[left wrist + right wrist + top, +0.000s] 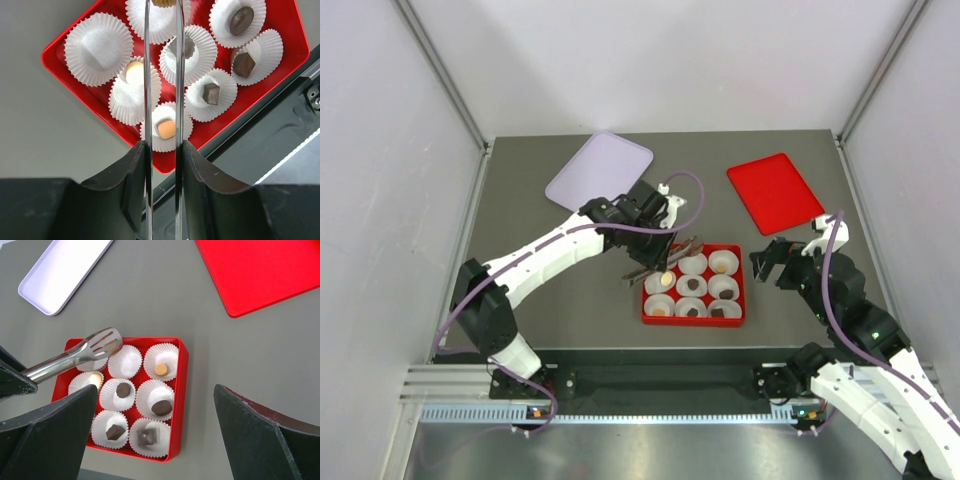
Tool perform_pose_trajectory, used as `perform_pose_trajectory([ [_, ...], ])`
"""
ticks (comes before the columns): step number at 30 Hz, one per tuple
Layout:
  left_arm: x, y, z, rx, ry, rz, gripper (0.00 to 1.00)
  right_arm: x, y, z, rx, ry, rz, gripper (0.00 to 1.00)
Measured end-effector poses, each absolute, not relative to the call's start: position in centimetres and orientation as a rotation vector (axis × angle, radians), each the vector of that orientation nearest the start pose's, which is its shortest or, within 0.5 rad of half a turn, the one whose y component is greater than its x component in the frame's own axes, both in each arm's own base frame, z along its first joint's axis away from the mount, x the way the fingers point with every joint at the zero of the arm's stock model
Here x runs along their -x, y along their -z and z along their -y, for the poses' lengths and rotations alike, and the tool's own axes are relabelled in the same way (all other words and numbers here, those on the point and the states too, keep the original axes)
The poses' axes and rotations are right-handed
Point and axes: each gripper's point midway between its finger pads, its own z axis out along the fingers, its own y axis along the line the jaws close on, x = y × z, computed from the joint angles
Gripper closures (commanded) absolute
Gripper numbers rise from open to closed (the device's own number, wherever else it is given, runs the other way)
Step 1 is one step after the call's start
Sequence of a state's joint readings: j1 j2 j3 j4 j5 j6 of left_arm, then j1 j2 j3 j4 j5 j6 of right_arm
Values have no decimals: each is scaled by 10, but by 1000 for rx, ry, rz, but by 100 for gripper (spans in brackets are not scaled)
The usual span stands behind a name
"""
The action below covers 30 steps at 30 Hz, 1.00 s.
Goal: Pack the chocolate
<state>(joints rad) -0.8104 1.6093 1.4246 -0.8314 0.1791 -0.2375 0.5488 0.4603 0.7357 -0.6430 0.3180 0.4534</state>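
Mind the chocolate [124,389] already seated in seven white cups [126,361] of the red box [694,321]; aim for the two bare cups in its far row. Leave the right gripper [763,266], spread wide and holding nothing, parked just beside the box. Hold the left gripper [162,150] pinched on the tongs [80,354], tips level over that far row. Steer clear of the lilac tray [600,170] and red lid [775,192] beyond.
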Motion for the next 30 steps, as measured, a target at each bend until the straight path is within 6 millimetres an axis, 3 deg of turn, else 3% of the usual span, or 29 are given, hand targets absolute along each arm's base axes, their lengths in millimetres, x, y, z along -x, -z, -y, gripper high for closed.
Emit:
perform_pose_trajectory([
  [17,-225,-140,302,-858,564,-2614,60,-207,-232,-82,-121,-364,-1932,0],
  [30,-226,-137,302,-857,551,-2620,58,-208,-231,-83,-120,-363,-1934,0],
])
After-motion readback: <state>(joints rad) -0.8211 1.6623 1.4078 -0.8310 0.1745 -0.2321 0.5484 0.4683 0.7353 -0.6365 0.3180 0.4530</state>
